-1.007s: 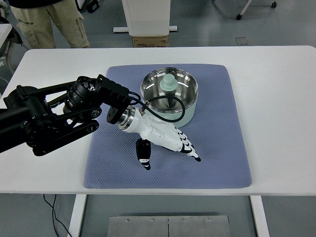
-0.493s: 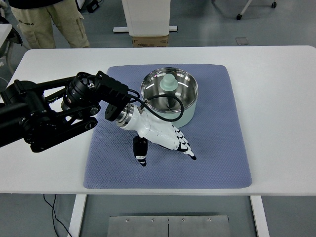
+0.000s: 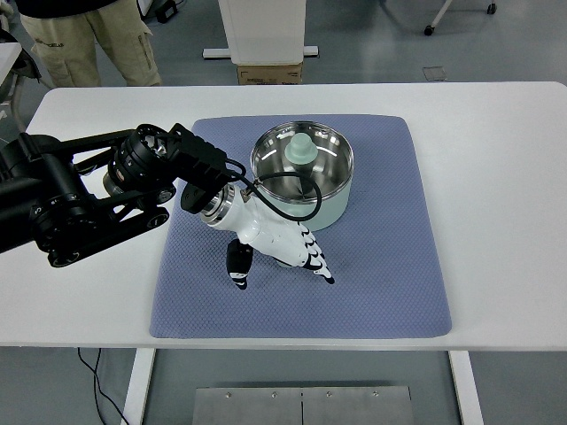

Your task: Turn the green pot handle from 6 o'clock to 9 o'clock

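Note:
The pale green pot [image 3: 332, 211] with a shiny steel inside stands on the blue mat [image 3: 390, 266]. A pale green knob [image 3: 300, 150] sits on top of its clear lid. My left hand [image 3: 282, 264], white with black fingertips, lies on the mat right against the pot's near wall. Its fingers [image 3: 316, 261] stretch out to the lower right and its thumb [image 3: 237, 266] points down. The fingers hold nothing that I can see. The pot's handle is not visible; it may lie under the hand. The black left arm [image 3: 80, 199] comes in from the left.
The mat lies in the middle of a white table [image 3: 505, 177]. A person's legs [image 3: 84, 40] stand beyond the far left corner. A white post [image 3: 263, 27] and a cardboard box [image 3: 268, 73] stand behind the far edge.
My left hand and forearm have swept to the left along the pot's near wall. The pot has shifted slightly to the left with it.

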Action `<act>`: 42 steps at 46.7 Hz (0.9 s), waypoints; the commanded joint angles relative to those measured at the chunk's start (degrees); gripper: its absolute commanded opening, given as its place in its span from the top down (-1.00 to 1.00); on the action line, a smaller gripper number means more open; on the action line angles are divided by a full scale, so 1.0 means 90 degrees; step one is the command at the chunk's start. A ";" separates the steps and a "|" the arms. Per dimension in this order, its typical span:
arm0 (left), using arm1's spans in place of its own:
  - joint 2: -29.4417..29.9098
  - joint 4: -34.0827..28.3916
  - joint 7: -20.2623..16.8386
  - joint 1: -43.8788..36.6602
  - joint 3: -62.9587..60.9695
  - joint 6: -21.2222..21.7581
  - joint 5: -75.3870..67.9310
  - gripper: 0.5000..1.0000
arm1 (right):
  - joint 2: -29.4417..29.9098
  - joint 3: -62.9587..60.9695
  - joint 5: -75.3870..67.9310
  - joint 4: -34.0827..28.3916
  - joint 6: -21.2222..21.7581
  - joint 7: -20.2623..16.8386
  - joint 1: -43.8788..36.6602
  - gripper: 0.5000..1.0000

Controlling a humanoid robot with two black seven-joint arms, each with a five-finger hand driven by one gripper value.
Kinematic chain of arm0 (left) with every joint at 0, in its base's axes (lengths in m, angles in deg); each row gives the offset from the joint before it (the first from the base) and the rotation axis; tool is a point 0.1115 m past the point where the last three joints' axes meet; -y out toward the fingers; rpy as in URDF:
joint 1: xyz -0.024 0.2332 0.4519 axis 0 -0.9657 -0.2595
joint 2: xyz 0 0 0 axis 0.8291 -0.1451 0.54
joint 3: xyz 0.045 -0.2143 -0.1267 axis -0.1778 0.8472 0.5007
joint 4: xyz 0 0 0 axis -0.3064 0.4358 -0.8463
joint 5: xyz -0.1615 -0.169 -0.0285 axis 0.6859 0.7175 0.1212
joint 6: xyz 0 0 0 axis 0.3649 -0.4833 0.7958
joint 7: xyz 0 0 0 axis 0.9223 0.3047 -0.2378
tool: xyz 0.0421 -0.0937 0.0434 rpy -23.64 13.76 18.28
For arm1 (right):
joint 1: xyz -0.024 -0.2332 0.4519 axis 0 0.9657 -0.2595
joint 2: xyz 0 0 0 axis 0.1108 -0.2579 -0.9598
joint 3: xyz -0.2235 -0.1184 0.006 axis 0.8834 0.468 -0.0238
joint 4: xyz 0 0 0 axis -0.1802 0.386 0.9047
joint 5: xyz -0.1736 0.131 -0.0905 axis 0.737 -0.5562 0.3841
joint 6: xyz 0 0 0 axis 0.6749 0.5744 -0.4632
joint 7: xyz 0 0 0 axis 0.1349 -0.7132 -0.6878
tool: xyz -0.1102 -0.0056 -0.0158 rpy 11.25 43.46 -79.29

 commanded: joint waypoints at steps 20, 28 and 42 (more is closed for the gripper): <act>0.0361 0.0000 -0.0316 0.0323 -0.0289 0.0000 -0.0363 -1.00 | 0.0000 0.0000 0.0000 0.0000 0.0000 0.0000 0.0000 -1.00; 0.0391 0.0009 -0.0326 0.0498 -0.0475 0.0000 -0.0363 -1.00 | 0.0000 0.0000 0.0000 0.0000 0.0000 0.0000 0.0000 -1.00; 0.0645 0.0097 -0.0404 0.0957 -0.0924 0.0000 -0.0373 -1.00 | 0.0000 0.0000 0.0000 0.0000 0.0000 0.0000 0.0000 -1.00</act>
